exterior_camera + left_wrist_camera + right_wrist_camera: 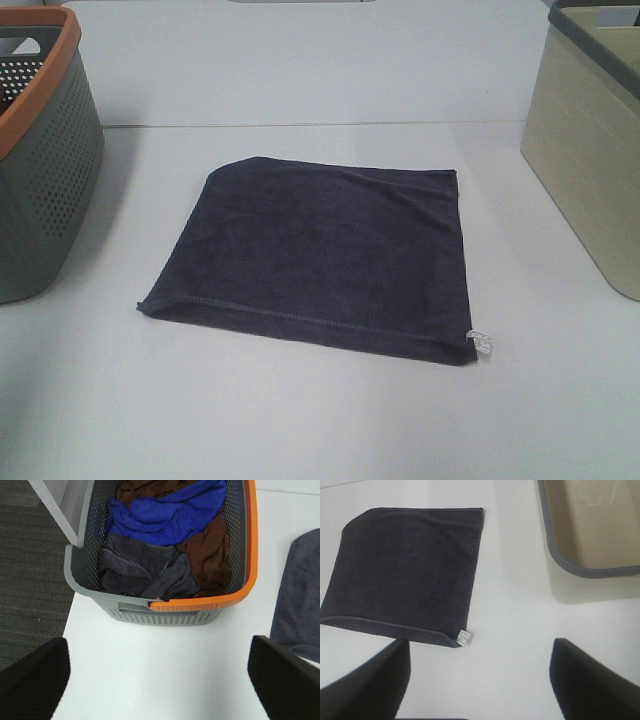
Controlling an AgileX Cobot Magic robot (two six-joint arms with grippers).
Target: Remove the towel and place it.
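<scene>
Left gripper [159,680] hangs above white table [320,420] near grey perforated plastic basket with orange rim [200,602], jaws spread wide, empty. Right gripper [479,680] likewise wide apart, holding nothing, near beige bin with grey rim [590,540]. Dark navy-grey square terry towel [320,255] lies flat mid-table between both containers, small white tag [481,343] at near corner. Basket holds blue, brown, grey cloths [165,545].

- Grey perforated basket [175,614] with an orange rim, standing on the white table [165,670].
- Contents: blue cloth [165,515], brown cloth [210,555], grey cloth [140,567], all crumpled.
- Left gripper [160,680]: dark fingers [35,680] spread wide, holding nothing.
- Towel [300,600] edge, flat, beside the basket.
</scene>
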